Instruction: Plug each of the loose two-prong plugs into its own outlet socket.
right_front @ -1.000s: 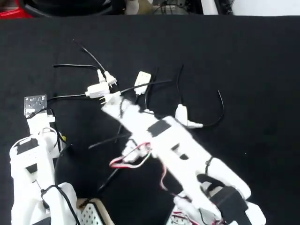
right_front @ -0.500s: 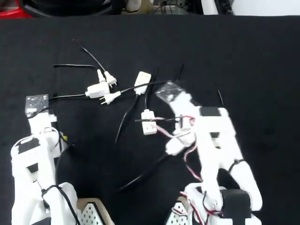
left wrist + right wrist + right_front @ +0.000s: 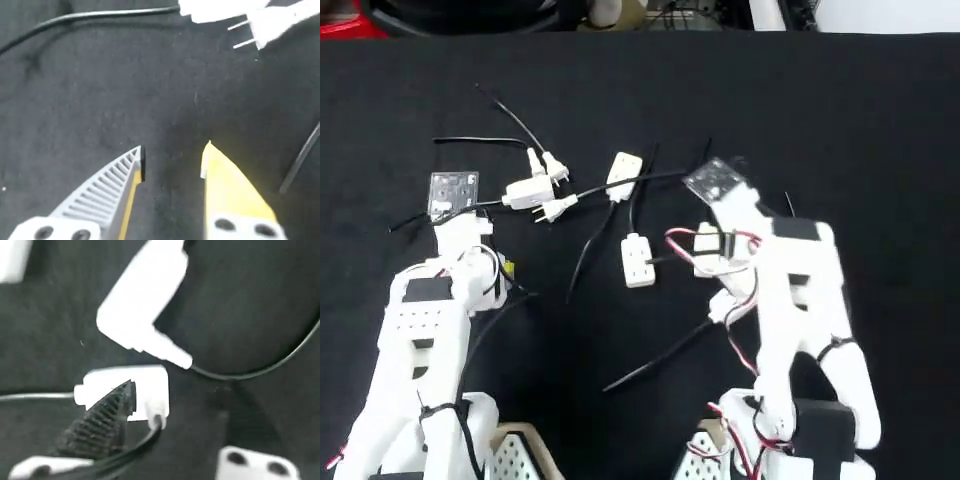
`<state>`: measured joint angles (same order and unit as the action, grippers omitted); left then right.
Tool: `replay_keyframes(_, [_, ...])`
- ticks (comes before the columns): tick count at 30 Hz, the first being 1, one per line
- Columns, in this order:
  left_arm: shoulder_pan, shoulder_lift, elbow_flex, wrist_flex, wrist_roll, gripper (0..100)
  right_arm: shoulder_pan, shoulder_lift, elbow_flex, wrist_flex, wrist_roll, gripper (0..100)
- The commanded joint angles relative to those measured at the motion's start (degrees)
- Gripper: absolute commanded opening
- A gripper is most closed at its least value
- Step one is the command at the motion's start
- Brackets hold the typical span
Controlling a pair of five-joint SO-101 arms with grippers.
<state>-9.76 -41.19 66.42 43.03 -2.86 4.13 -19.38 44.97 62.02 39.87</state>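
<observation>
Black cloth (image 3: 880, 110) covers the table, lying wide and bare along the top and right edges of the high view. The white pieces cluster upper left of centre, where a two-prong plug (image 3: 552, 209) lies just beside a socket block (image 3: 527, 192), and a second socket block (image 3: 638, 260) sits at centre. The left gripper (image 3: 452, 193) rests left of the cluster, jaws released over bare cloth, while the right gripper (image 3: 717, 182) hangs right of centre, and it clasps nothing.
</observation>
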Motion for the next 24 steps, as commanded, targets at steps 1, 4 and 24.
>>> replay_keyframes(1, [-5.58,-0.7,-1.89,-0.88,1.05,20,-5.19,-0.84,-10.07,6.86,-7.82,32.6])
replay_keyframes(4, [-12.44,-0.7,-1.27,-0.88,-1.85,20,-11.43,-0.84,-18.59,13.71,-12.75,32.8])
replay_keyframes(24, [-17.45,-0.7,7.34,-6.68,-10.9,20,-27.78,28.97,-30.2,-4.66,-32.88,32.8])
